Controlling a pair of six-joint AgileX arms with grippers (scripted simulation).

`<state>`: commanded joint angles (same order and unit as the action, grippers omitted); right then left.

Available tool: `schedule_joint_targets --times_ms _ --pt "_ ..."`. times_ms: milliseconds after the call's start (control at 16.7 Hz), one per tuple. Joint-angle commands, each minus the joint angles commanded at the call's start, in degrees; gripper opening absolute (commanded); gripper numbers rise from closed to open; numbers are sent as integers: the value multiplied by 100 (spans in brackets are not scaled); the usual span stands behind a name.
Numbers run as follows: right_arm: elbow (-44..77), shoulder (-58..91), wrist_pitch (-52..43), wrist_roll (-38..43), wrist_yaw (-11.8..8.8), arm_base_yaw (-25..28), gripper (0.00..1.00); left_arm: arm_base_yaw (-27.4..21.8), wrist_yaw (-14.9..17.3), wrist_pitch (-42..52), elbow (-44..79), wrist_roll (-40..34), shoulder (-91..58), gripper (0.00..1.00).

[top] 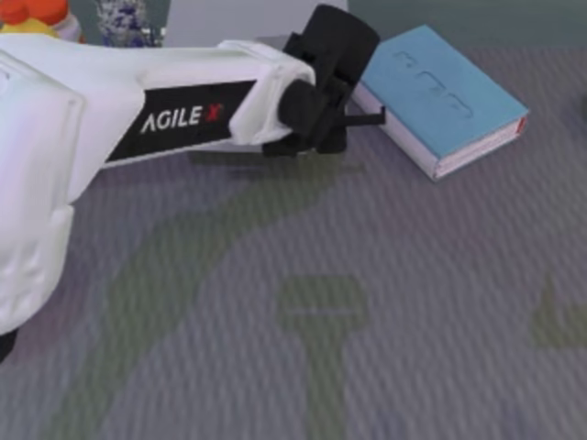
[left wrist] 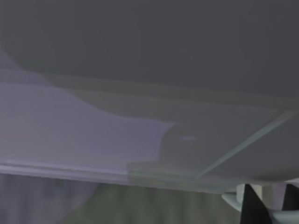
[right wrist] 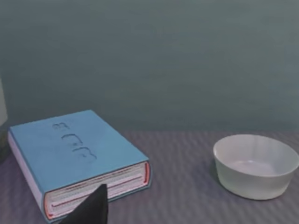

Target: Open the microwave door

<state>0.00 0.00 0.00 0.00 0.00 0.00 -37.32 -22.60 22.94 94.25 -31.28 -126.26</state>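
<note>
Table [top: 440,302]: grey woven cloth, being occupied across the whole top view.

Left arm [top: 138,119]: white, being stretched from the left edge toward the upper centre of the top view, presumably so that the door can be reached.

Microwave [top: 248,18]: pale box at the top centre of the top view, being largely covered by the arm; its grey underside or door face [left wrist: 154,46] is being filled into the left wrist view (too close for the handle to be made out).

Book [top: 445,96]: light blue, lying flat at the upper right, just beside the gripper.

Bowl [right wrist: 256,165]: white, being shown only in the right wrist view.

Left gripper [top: 353,115]: black, being held at the microwave's front; finger spread cannot be told.

Right gripper [right wrist: 91,210]: parked; one dark fingertip is being seen, spread undeterminable.
</note>
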Motion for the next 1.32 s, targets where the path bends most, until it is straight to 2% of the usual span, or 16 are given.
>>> schedule_joint_targets --times_ms 960,1320 --pt "0 0 0 0 0 0 100 0 0 0 0 0 0 0" --pt "0 0 0 0 0 0 100 3 132 -187 -242 164 158 0"
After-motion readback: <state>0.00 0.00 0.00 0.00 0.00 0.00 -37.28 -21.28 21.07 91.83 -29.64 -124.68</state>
